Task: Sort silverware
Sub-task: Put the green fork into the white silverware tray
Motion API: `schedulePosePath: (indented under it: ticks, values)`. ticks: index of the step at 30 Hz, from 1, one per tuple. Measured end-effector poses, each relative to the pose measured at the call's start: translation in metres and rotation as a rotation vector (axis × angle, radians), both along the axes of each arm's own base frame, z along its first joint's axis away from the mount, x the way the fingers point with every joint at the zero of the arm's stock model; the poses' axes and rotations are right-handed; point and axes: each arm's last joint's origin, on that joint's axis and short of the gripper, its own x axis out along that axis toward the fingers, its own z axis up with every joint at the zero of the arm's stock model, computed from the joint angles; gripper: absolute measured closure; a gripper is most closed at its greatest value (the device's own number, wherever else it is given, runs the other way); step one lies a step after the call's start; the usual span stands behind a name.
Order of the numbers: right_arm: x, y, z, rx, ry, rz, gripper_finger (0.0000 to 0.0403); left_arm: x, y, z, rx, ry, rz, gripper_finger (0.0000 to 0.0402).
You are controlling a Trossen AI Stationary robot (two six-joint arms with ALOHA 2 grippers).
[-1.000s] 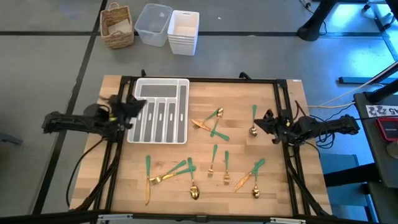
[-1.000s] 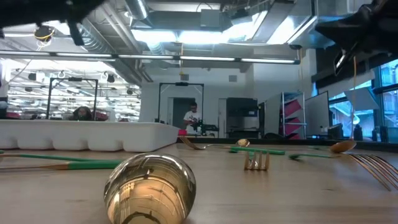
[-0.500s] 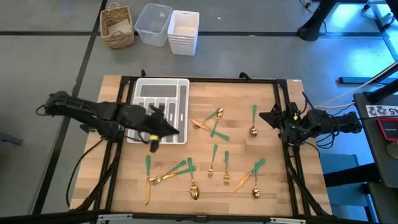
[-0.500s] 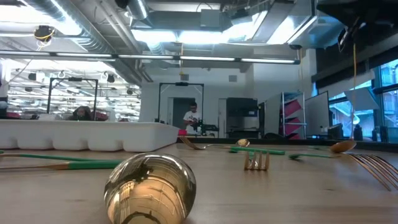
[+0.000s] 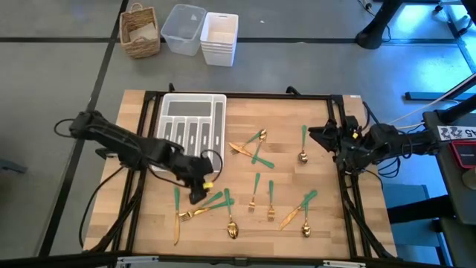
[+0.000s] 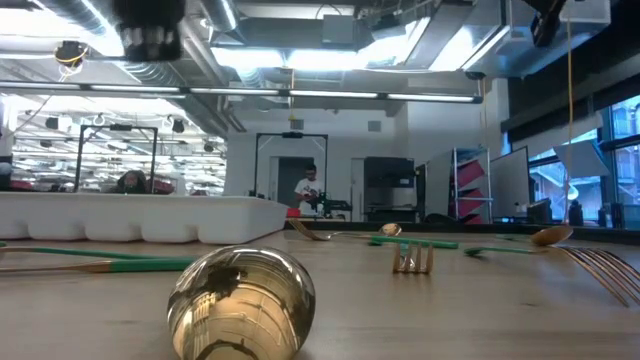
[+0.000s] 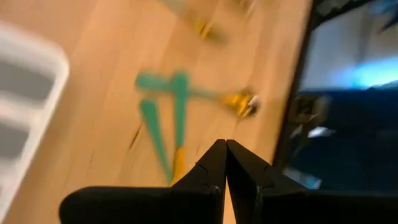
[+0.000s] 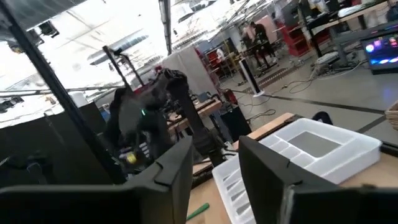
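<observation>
high view: the left gripper (image 5: 198, 190), fingers pressed together and empty, hangs over the silverware (image 5: 256, 186) strewn across the wooden desk (image 5: 327, 231), near its front-left pieces. the step looks like a reach; next it must open and descend. the right gripper (image 5: 327, 140), fingers apart, waits at the right edge. the white tray (image 5: 217, 134) sits back-left.

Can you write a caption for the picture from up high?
Left tool over scattered green-handled silverware beside the white tray; right tool waits at the table's edge.
</observation>
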Motion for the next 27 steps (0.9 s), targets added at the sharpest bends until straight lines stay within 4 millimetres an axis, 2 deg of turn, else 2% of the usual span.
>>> schedulePosePath:
  ticks: [7,13,22,27]
  values:
    - [0.012,0.005,0.015,-0.042,0.020,0.080,0.0270,0.014,-0.011,-0.042,0.066,0.199,0.026,0.0398]
    - [0.024,0.009,0.013,-0.054,0.058,0.144,0.0269,0.022,-0.021,-0.067,0.033,0.305,-0.013,0.0392]
    - [0.039,0.013,0.005,-0.065,0.126,0.167,0.0269,0.026,-0.039,-0.096,0.024,0.407,-0.098,0.0293]
    - [0.046,0.014,0.001,-0.068,0.157,0.168,0.0269,0.029,-0.041,-0.111,0.041,0.454,-0.095,0.0271]
